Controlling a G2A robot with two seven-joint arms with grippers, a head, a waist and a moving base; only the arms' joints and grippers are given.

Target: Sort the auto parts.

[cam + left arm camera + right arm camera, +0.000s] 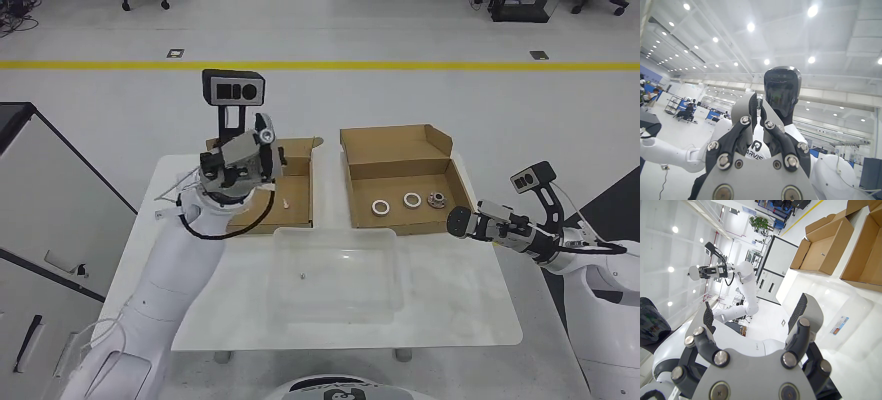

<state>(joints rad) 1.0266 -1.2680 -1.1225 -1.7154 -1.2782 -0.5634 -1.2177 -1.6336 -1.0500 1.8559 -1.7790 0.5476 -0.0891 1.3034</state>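
My left gripper [757, 99] is shut on a small metal bolt [759, 103], held by its shank with the head end showing between the pads. In the top view that gripper [263, 135] is raised above the left cardboard box [300, 160], pointing upward. The box holds one small pale part [287, 203]. The right cardboard box [400, 165] holds two white rings [382, 208] [412, 200] and a grey metal part [436, 198]. My right gripper [457, 222] stands open with nothing in it, just off that box's right side [755, 307].
A clear plastic bin [385, 300] sits in the middle of the white table [470, 300], in front of both boxes, with one tiny part [303, 268] in it. Both boxes have upright flaps on their far side. A grey cabinet [40, 190] stands left of the table.
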